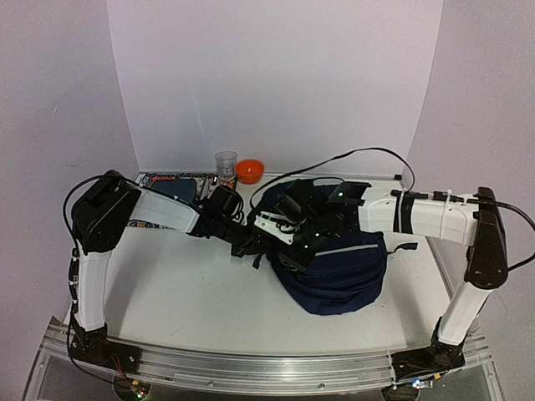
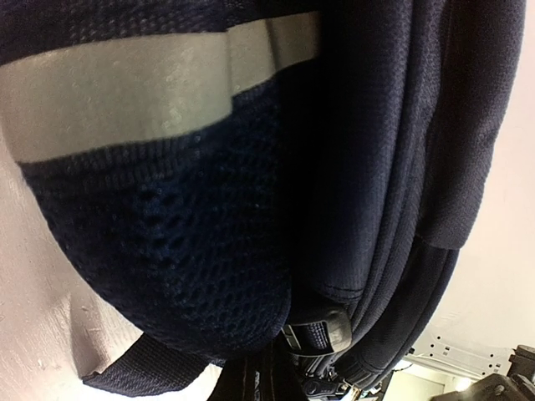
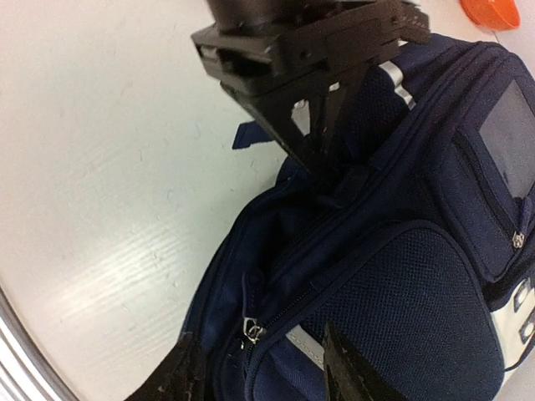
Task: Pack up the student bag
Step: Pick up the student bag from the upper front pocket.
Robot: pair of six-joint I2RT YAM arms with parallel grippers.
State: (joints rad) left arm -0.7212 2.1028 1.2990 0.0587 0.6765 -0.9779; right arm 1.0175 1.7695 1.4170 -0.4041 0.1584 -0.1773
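The student bag [image 1: 343, 267] is a navy-blue backpack lying on the white table, right of centre. My left gripper [image 1: 249, 240] reaches in from the left and is shut on fabric at the bag's left edge. In the right wrist view it shows as a black wedge pinching the bag [image 3: 324, 167]. In the left wrist view the bag's mesh pocket [image 2: 192, 234] and grey stripe [image 2: 125, 92] fill the frame. My right gripper [image 3: 263, 372] hovers over the bag [image 3: 393, 276], open, its fingers [image 3: 351, 372] either side of a silver zipper pull [image 3: 251, 332].
An orange bowl [image 1: 249, 171] and a clear cup [image 1: 226, 163] stand at the back by the white wall. A patterned flat item [image 1: 171, 185] lies behind the left arm. A dark strap [image 1: 408, 246] trails off the bag's right side.
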